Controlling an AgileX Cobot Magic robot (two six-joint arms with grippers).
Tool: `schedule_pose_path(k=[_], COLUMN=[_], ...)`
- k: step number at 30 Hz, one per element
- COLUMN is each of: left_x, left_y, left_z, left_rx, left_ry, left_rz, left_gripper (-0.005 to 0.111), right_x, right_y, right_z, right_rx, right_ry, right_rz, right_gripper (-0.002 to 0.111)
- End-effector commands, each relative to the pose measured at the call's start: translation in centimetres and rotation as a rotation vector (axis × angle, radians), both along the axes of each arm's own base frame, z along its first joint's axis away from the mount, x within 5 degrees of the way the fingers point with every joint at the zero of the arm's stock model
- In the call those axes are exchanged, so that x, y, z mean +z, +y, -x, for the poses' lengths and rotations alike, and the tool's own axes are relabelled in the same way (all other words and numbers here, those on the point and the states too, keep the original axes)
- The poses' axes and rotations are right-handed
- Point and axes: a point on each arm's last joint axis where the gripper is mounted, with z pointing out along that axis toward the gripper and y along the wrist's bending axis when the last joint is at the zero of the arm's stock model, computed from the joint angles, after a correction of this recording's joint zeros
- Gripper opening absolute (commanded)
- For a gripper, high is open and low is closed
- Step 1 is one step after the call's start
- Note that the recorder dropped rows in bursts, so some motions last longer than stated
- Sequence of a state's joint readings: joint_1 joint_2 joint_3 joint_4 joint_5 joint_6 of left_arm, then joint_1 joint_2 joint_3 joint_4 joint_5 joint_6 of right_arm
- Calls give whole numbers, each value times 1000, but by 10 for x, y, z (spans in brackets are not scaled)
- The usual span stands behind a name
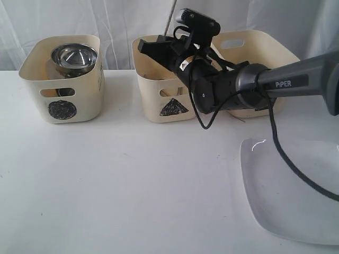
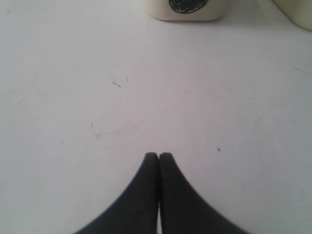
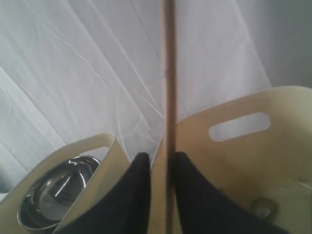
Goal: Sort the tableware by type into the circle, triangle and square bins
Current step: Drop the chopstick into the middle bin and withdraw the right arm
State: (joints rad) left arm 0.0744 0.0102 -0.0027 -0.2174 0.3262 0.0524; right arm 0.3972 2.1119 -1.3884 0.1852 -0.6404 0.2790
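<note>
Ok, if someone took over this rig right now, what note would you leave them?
Left pincer: shut, empty, low over the table.
Right pincer: above the triangle bin, jaws parted around an upright chopstick. A gap shows on one side, so the hold looks loose.
Done: steel bowls sit in the circle bin.
Left: get the chopstick into its bin. The third bin is behind the arm, its mark hidden.

My gripper point(image 3: 161, 157) has its fingers parted around a chopstick point(image 3: 168, 73) that runs to twelve o'clock. A slotted bin point(image 3: 273, 161) sits at two o'clock. At ten, a steel bowl point(image 3: 53, 195) lies in a second bin point(image 3: 97, 142).
</note>
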Motion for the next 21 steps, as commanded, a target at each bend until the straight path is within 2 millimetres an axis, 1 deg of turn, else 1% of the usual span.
schedule_pose_path(k=[1,2,5,8,10,12,14,15,18,19,21], left_x=[-3,-3,-3,-3,-3,-3,-3,-3,-3,-3,-3], left_y=[-1,-1,-1,-1,-1,-1,-1,-1,-1,-1,-1], left_z=[2,2,2,2,2,2,2,2,2,2,2], left_rx=[-15,-15,-15,-15,-15,-15,-15,-15,-15,-15,-15], left_ry=[22,22,22,22,22,22,22,22,22,22,22], left_rz=[6,6,6,6,6,6,6,6,6,6,6], left_gripper=[0,0,0,0,0,0,0,0,0,0,0], right_x=[2,1,4,10,23,36,53,57,77,81,87], right_y=[-4,-4,-4,-4,-8,-14,-28,-35,-67,-82,-110], right_z=[-3,-3,-2,4,12,22,38,46,70,78,95], right_rx=[-6,-6,0,21,43,83,143,170,189,169,111], right_ry=[9,14,41,130,215,299,402,463,575,615,684], right_rz=[25,27,32,55,98,219,378,433,596,624,624], right_gripper=[36,37,38,38,37,34,27,21,3,0,0])
